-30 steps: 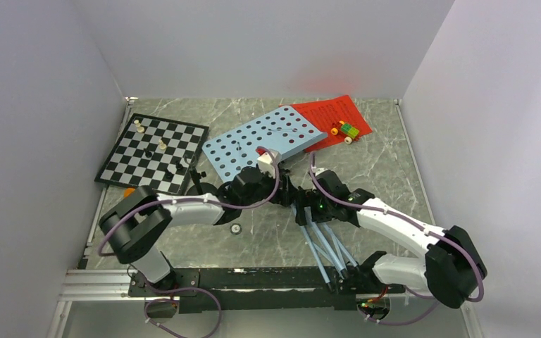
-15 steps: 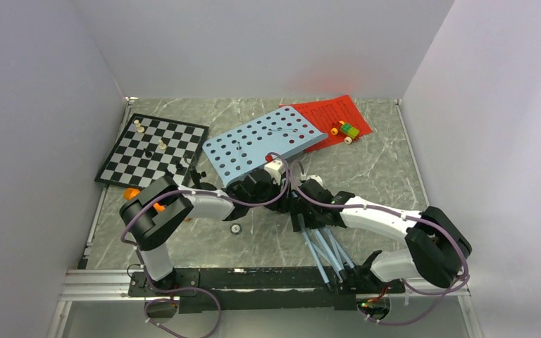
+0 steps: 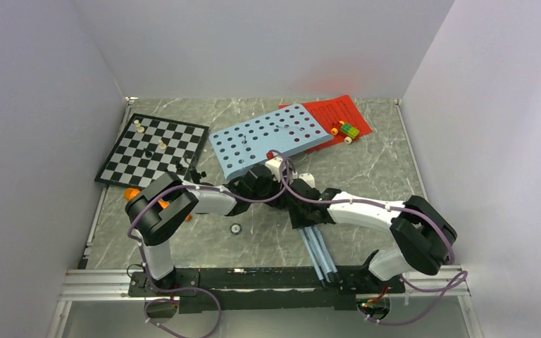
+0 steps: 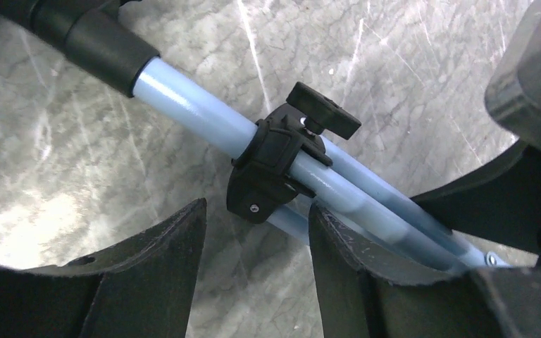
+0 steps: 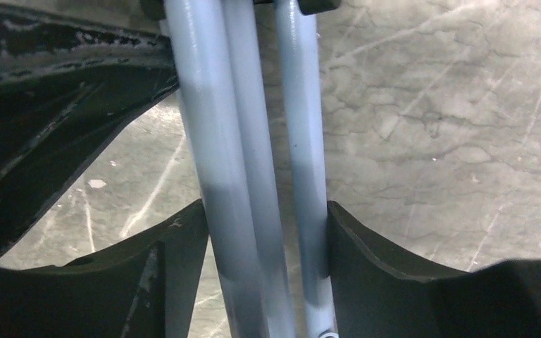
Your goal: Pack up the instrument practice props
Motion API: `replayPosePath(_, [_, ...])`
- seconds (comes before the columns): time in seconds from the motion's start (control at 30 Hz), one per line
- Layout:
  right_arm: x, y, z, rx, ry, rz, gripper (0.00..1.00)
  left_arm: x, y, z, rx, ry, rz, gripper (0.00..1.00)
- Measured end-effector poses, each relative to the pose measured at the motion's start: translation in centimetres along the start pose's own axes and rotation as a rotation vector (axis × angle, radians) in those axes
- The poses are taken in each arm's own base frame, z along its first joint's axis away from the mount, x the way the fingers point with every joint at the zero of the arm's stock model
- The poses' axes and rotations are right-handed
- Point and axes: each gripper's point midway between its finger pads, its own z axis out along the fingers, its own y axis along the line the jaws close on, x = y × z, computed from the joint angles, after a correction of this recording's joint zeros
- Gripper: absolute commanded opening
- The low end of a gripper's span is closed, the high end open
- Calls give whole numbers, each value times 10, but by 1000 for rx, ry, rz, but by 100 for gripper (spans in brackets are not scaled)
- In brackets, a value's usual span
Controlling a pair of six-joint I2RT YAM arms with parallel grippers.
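The light-blue music stand lies on the table, with its perforated desk (image 3: 268, 136) at the back and its legs (image 3: 318, 248) pointing toward me. My right gripper (image 3: 303, 211) is closing on the bunched legs (image 5: 211, 141), with the tubes between both fingers of the right gripper (image 5: 268, 208). My left gripper (image 3: 280, 184) is open just below the stand's black collar (image 4: 271, 162), with the left gripper's (image 4: 257, 208) fingers apart and the pole (image 4: 197, 102) beyond them. The red music sheets (image 3: 338, 111) lie under the desk's far corner. The orange microphone (image 3: 132, 192) peeks out behind my left arm.
A chessboard (image 3: 151, 151) with a few pieces lies at the back left. A small brick toy car (image 3: 346, 130) sits on the red sheets. A small round part (image 3: 236, 229) lies on the marble in front of my left arm. Walls close in on three sides.
The stand's legs, splayed a second ago, are now bunched together. My right gripper moved down around the legs. My left gripper moved down, and the desk shifted slightly.
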Motion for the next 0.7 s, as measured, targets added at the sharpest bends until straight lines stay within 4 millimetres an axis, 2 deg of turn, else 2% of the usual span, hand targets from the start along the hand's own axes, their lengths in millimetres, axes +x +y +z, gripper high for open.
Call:
replayPosePath(0.1, [-3, 8, 2, -6, 3, -5, 46, -3, 6, 0, -11, -7, -5, 58])
replayPosePath(0.3, [-15, 25, 8, -21, -19, 31, 2, -11, 23, -2, -54, -27, -6, 57])
replayPosePath(0.43, [-19, 29, 10, -22, -20, 38, 0, -13, 29, -3, -74, -35, -8, 59])
replayPosePath(0.47, [-20, 30, 10, -24, -21, 39, 10, -13, 30, -3, -80, -37, -9, 60])
replayPosePath(0.5, [-20, 32, 10, -28, -25, 40, 34, -13, 32, -4, -86, -40, -11, 62])
replayPosePath(0.53, [-21, 32, 10, -30, -28, 40, 53, -13, 33, -6, -92, -43, -12, 65])
replayPosePath(0.6, [-24, 37, 7, -49, -42, 45, 81, -13, 38, -10, -112, -50, -13, 71])
replayPosePath(0.67, [-25, 45, 3, -93, -41, 42, 99, -13, 46, -17, -141, -49, -16, 75])
replayPosePath(0.7, [-23, 54, 1, -127, -40, 24, 100, -14, 45, -19, -143, -54, -13, 77])
